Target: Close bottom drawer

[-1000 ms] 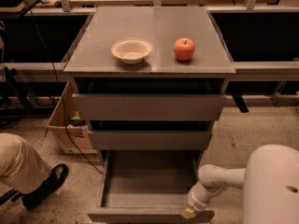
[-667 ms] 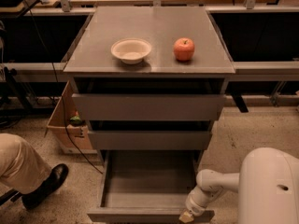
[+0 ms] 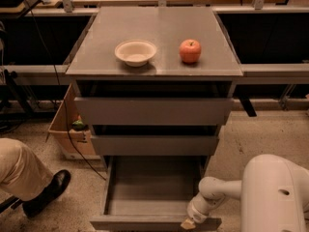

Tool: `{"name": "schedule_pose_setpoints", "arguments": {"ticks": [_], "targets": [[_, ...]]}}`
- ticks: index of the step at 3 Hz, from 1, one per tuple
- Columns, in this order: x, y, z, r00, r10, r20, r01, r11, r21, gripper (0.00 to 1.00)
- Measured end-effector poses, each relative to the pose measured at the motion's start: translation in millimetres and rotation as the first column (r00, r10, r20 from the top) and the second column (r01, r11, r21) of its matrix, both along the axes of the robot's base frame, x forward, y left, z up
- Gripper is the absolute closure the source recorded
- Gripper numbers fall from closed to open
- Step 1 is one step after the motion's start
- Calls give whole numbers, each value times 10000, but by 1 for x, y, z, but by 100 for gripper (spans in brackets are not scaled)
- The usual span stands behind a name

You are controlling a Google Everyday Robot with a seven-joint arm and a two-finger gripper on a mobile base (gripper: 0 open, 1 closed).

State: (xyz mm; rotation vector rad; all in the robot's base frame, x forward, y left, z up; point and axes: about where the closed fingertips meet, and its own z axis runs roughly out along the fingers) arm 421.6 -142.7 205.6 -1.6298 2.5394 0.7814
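The bottom drawer [image 3: 149, 185] of the grey cabinet is pulled far out. Its shallow tray is empty and its flat front [image 3: 145, 223] lies at the lower edge of the view. My gripper [image 3: 189, 222] is at the right end of that front, touching its top edge, on the end of my white arm [image 3: 270, 192]. The two drawers above, the tall top one [image 3: 153, 111] and the mid-sized one [image 3: 154, 144], stand only slightly out.
A cream bowl [image 3: 135, 52] and a red apple [image 3: 190, 50] sit on the cabinet top [image 3: 154, 28]. A person's leg and black shoe [image 3: 46, 192] are at the lower left. A cardboard box [image 3: 70, 129] stands left of the cabinet. Benches run behind.
My arm has drawn slightly toward the lower left and the gripper has stayed at the drawer front's right end. The drawer looks equally far out.
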Motion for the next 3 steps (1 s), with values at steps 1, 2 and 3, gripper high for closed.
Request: {"name": "schedule_pose_setpoints", "arguments": {"ticks": [1, 2, 3], "targets": [[21, 10, 4, 9984, 234, 525, -233, 9997, -13, 0], [28, 14, 0, 9976, 281, 629, -280, 9996, -12, 0], [33, 20, -11, 9974, 295, 653, -300, 9995, 68, 18]]}}
